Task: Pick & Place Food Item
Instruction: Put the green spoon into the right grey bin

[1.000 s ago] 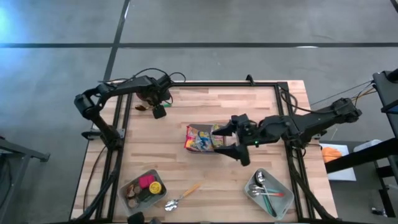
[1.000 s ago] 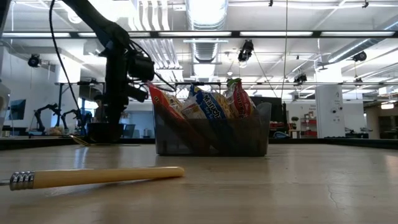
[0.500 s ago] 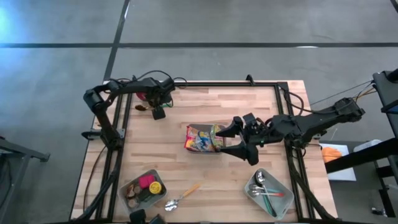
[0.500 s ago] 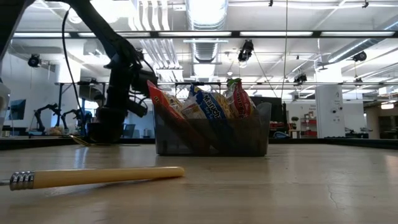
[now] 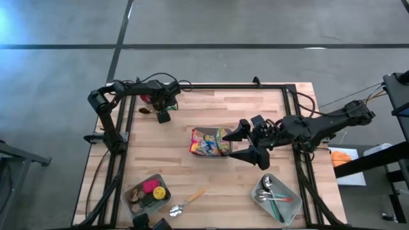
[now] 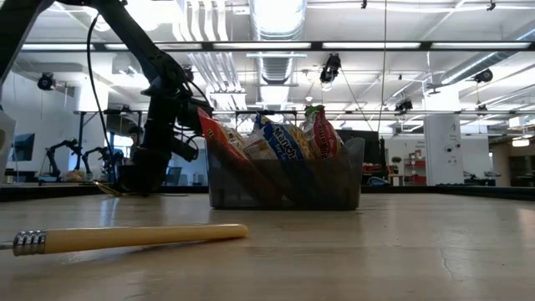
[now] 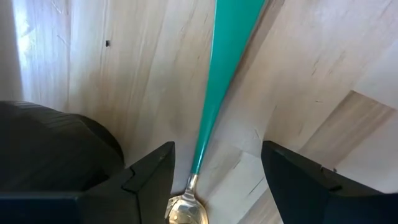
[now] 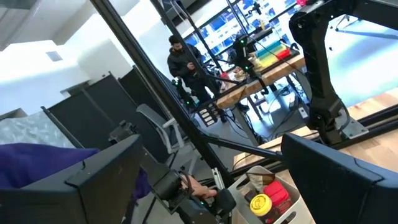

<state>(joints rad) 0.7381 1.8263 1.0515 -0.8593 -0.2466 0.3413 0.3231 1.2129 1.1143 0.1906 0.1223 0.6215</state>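
Over teal spoon (image 7: 221,74) — left gripper (image 7: 214,180)

The left gripper (image 5: 163,115) is held low at the table's far left corner, fingers parted. The right gripper (image 5: 250,144) is held mid-table, jaws spread wide.

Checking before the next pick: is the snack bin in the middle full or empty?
Full: the bin holds upright snack packets that rise above its rim.

Bright ceiling lights glare in the low view; near tabletop blurred.
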